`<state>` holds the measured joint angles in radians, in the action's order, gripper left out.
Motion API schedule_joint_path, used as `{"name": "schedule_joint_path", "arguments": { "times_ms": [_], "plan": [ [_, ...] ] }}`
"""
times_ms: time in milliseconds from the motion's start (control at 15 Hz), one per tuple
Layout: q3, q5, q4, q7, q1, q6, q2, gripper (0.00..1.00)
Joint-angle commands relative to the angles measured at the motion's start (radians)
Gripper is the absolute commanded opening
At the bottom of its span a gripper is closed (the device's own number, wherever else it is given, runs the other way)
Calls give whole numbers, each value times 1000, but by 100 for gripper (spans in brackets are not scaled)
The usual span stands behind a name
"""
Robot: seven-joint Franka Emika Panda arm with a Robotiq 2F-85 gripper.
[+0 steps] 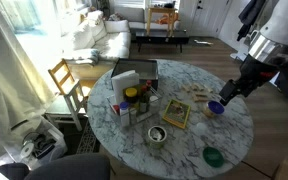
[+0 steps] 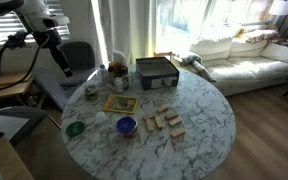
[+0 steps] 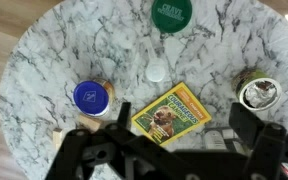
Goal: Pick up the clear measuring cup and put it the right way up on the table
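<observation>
The round marble table (image 1: 234, 135) shows in all views (image 2: 209, 110) (image 3: 54, 50). A small pale round item (image 3: 158, 71) sits on it between a green lid (image 3: 171, 12) and a yellow book (image 3: 169, 110). It looks like the clear measuring cup, but I cannot tell which way up it stands. My gripper (image 3: 184, 125) hangs high above the table with its fingers wide apart and empty. In both exterior views the gripper (image 1: 229, 93) (image 2: 62, 62) is above the table's edge, clear of all items.
A blue-lidded jar (image 3: 92, 97) (image 1: 216, 107) and an open tin (image 3: 258, 93) (image 1: 157, 134) flank the book. A grey box (image 1: 134, 75) (image 2: 156, 72), jars (image 1: 132, 100) and wooden blocks (image 2: 164, 123) stand further in. A chair (image 1: 66, 80) stands beside the table.
</observation>
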<state>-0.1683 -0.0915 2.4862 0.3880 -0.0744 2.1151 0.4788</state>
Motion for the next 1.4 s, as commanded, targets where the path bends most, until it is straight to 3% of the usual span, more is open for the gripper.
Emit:
{"name": "schedule_joint_path", "arguments": {
  "times_ms": [0, 1000, 1133, 1333],
  "plan": [
    [13, -7, -2, 5, 14, -3, -1, 100],
    [13, -7, -2, 5, 14, -3, -1, 100],
    [29, 16, -9, 30, -2, 48, -77, 100],
    [85, 98, 6, -44, 20, 131, -197, 100]
  ]
}}
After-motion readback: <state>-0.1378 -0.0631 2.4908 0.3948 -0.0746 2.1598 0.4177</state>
